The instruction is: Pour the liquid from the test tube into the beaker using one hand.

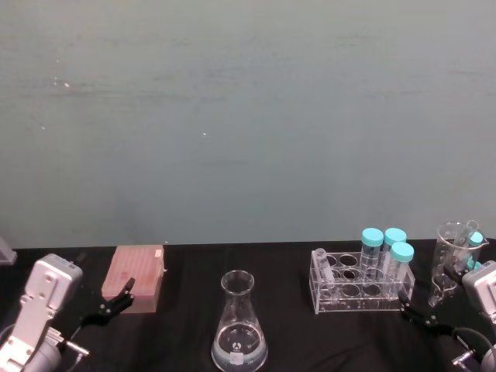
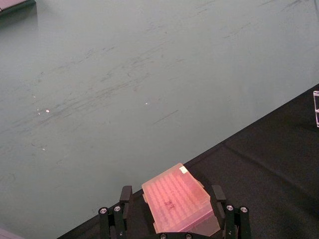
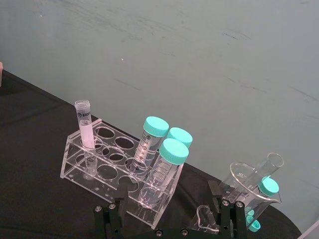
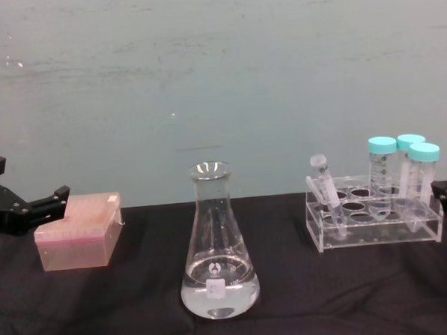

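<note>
On the black table (image 1: 186,329), left gripper (image 1: 118,298) and right gripper (image 1: 415,310) wait wide and empty; a clumsy grab could spill the leaning tube (image 3: 85,130).

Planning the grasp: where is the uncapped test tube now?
Head view, right of centre: the test tube leans in the left-end hole of the clear rack, right of the conical flask and left of the teal-capped tubes.

Glossy clear glass beaker (image 4: 216,239), clear plastic test tube (image 3: 85,125), matt black tablecloth (image 4: 104,316)
</note>
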You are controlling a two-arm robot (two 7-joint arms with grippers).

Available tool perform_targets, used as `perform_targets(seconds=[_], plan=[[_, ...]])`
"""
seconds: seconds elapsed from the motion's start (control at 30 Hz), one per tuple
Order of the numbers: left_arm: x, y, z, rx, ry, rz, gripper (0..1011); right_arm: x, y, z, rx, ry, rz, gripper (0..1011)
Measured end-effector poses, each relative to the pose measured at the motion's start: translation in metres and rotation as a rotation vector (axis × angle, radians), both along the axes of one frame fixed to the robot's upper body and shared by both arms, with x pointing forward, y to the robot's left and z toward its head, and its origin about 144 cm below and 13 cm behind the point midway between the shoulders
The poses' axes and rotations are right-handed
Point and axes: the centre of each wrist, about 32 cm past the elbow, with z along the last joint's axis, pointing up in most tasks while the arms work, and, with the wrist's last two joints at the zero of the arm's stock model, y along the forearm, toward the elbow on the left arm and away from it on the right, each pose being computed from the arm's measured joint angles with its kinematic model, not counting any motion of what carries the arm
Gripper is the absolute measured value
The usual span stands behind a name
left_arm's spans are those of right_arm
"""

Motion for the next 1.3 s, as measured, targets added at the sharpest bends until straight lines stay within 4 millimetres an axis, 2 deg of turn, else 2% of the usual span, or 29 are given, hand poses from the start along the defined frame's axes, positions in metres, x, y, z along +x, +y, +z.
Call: perform_targets(seconds=[1.13, 1.3], plan=[[0.0000, 0.0000, 0.0000, 0.000, 0.000, 0.000, 1000, 0.0000, 0.0000, 0.0000, 0.000, 0.000, 0.000, 1002], [0.0000, 0.0000, 0.0000, 0.000, 0.000, 0.000, 1000, 0.0097, 0.0003, 0.0065, 0.026, 0.012, 0.024, 1002]])
